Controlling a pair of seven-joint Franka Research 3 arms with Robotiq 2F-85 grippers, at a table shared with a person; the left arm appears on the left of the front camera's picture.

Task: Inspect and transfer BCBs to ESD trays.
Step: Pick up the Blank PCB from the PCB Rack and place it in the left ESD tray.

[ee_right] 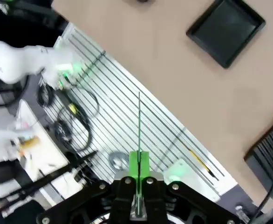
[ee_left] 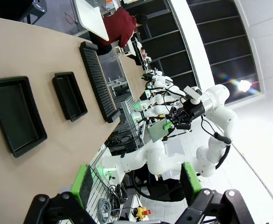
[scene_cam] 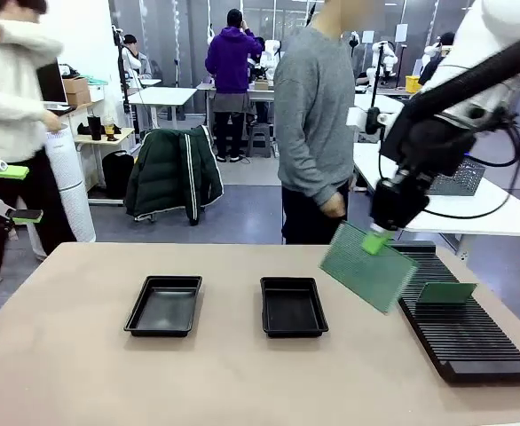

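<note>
BCB (scene_cam: 366, 268) aloft, ESD tray (scene_cam: 294, 334) just to its left
The right jaws pinch its top edge; it hangs tilted between that tray and the rack (scene_cam: 473, 346), while the left jaws stand spread, well apart.

My right arm (scene_cam: 508, 27) wears a glossy white shell, and a ribbed black sleeve (scene_cam: 473, 84) runs along it behind the right gripper (scene_cam: 376, 241), which is black with bright green pads (ee_right: 139, 163). On my left gripper (ee_left: 136, 186) I see the same green pads ahead of black knuckles, each studded with small silver screws (ee_left: 38, 199).
</note>
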